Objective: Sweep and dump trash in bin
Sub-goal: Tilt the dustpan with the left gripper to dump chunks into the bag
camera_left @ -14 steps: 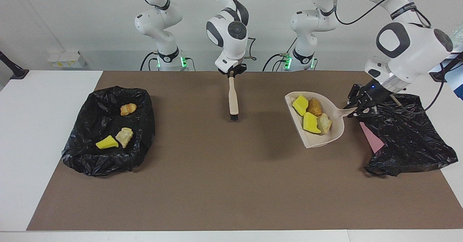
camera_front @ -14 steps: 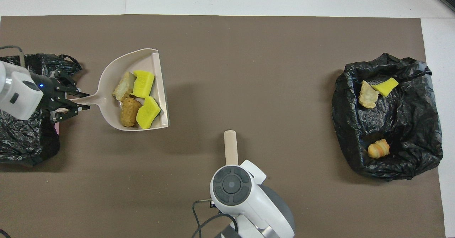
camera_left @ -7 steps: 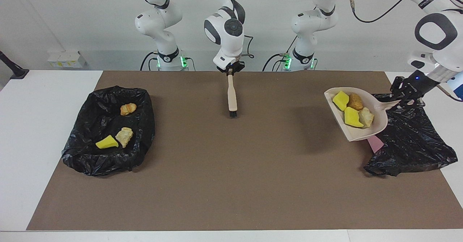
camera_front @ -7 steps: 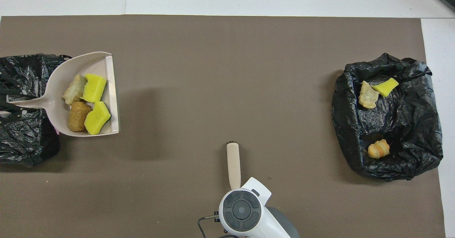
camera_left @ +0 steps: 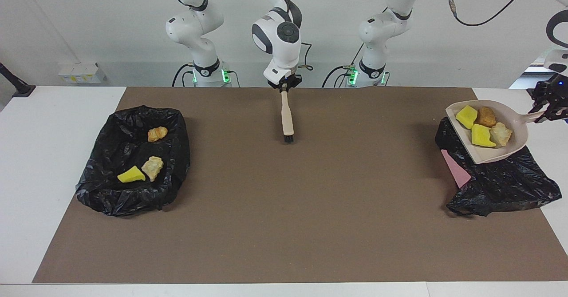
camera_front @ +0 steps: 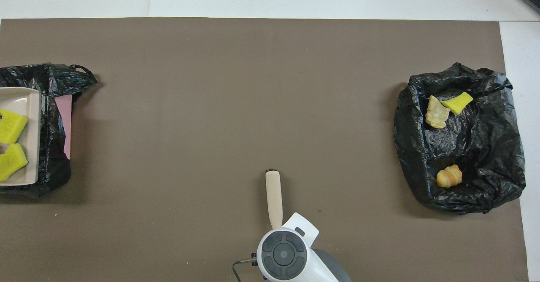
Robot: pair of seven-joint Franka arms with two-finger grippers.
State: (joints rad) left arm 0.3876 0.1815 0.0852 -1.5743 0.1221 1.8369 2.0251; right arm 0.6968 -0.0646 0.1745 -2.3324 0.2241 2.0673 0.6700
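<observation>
My left gripper is shut on the handle of the beige dustpan and holds it up over the black bag at the left arm's end. The pan carries two yellow chunks, a brown lump and a beige lump. In the overhead view only the pan's mouth and the yellow chunks show. My right gripper is shut on the brush, which hangs bristles down over the mat; the brush also shows in the overhead view.
A second black bag at the right arm's end holds an orange lump, a beige lump and a yellow chunk. A flat pink sheet sticks out from under the bag below the dustpan.
My left gripper has carried the loaded dustpan from over the mat to above the black bag at the left arm's end. The brush has drawn back a little toward the robots.
</observation>
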